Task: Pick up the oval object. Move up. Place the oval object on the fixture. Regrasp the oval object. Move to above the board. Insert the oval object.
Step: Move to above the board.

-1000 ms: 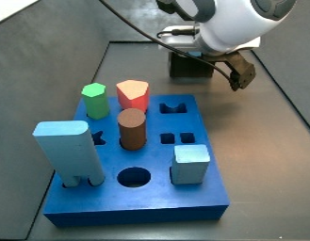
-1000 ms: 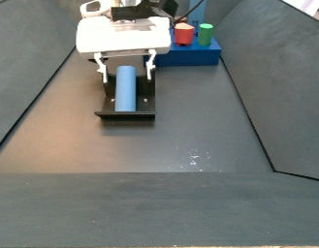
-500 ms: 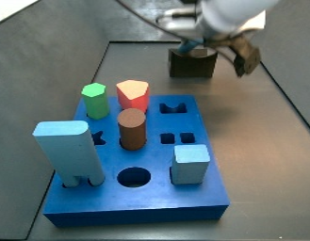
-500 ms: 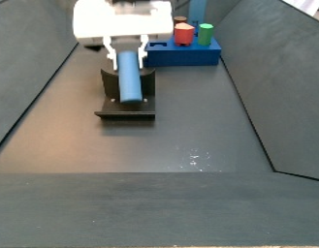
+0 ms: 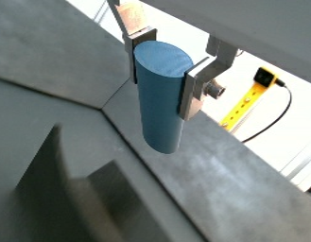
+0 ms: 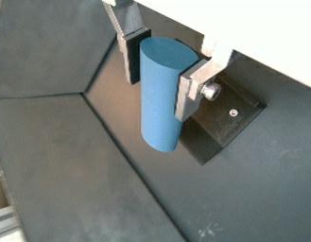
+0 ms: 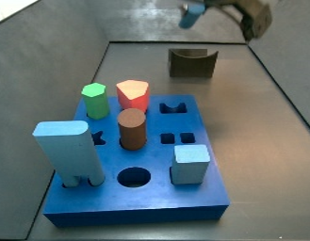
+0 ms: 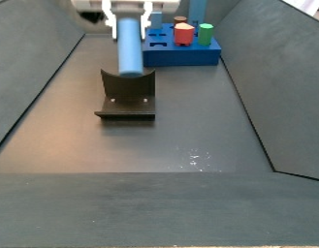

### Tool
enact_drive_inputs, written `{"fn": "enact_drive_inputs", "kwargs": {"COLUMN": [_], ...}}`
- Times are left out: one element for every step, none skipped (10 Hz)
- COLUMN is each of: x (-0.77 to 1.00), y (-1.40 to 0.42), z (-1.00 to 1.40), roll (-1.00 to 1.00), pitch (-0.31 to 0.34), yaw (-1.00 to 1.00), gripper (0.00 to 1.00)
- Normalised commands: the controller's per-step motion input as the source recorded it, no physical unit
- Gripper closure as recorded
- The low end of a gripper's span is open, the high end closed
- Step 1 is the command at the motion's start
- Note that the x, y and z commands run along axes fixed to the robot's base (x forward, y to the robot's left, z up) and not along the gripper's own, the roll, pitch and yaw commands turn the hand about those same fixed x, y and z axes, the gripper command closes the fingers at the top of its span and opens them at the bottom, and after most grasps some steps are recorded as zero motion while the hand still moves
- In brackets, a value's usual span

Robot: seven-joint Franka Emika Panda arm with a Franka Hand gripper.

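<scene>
gripping the blue oval object (image 8: 129, 44) near its top end, the pincer (image 6: 166, 59) holds it clear above the fixture (image 8: 127, 97); a loose grasp may tilt it, jamming insertion at the board (image 7: 138, 179).

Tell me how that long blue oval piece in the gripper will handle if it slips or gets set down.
The blue oval piece looks rigid, showing no bend where the gripper clamps it near one end. Its smooth sides probably make it slippery between the flat fingers. Long and narrow, it would likely tip if stood on end, though flattened sides should limit rolling.
</scene>
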Motion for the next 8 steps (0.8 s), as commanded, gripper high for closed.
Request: {"fn": "enact_drive_inputs", "kwargs": {"x": [-0.13,-0.13,-0.13,-0.13,-0.13,-0.12,-0.11,-0.10], "y": [0.03,0.03,0.03,0.03,0.02,0.02,0.02,0.01], "z": [1.00,1.00,1.00,1.00,1.00,1.00,1.00,1.00], "roll": [-0.09,-0.09,-0.09,-0.08,-0.08,-0.06,-0.05,-0.05], "pitch": [-0.051,0.000,0.025,0.086,0.108,0.138,0.145,0.145], "yaw": [-0.16,-0.15,-0.14,-0.10,-0.08,-0.04,-0.01,0.03], "gripper": [1.00,1.00,1.00,1.00,1.00,1.00,1.00,1.00]}}
